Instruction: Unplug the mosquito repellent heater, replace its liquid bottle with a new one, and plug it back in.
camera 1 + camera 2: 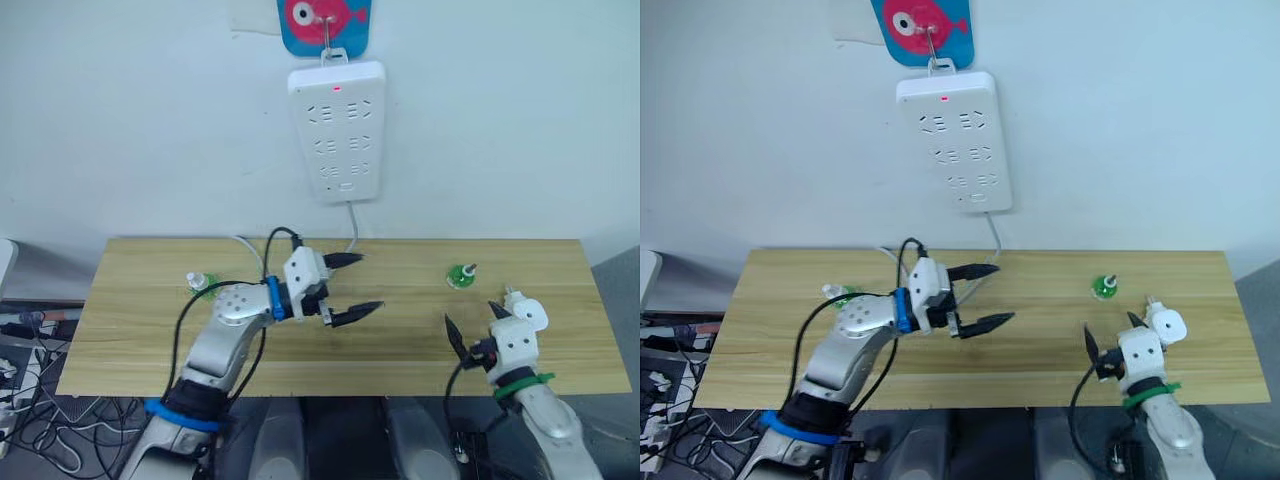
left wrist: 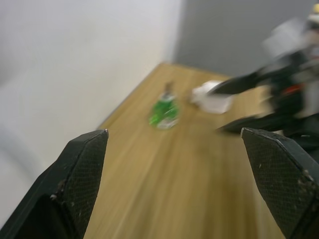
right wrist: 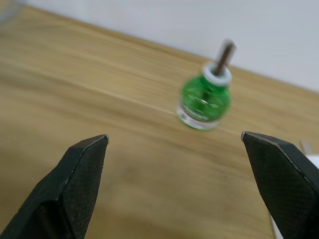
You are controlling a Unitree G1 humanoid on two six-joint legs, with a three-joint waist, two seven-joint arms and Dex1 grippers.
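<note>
The right gripper is nearest, low over the front right part of the wooden table, its two black fingers spread wide with nothing between them. It points toward a green liquid bottle standing upright a little farther back, its dark wick exposed. That reads as lining up for a grasp, not yet a hold. Just beside this gripper, on its outer side, lies the mosquito repellent heater, on the tabletop and well apart from any socket. With the heater unplugged, the bottle swap appears to be the step in hand. Whether a bottle sits in it cannot be told. Farther in, the left gripper hangs above the middle of the table, jaws also wide and holding nothing, probably on its way to take something. Behind the left arm, near the table's back left, stands a second green bottle, also part of the work. On the wall beyond hangs the power strip, red light on, nothing plugged in. The count is two bottles, one heater, one strip and two empty grippers.
</note>
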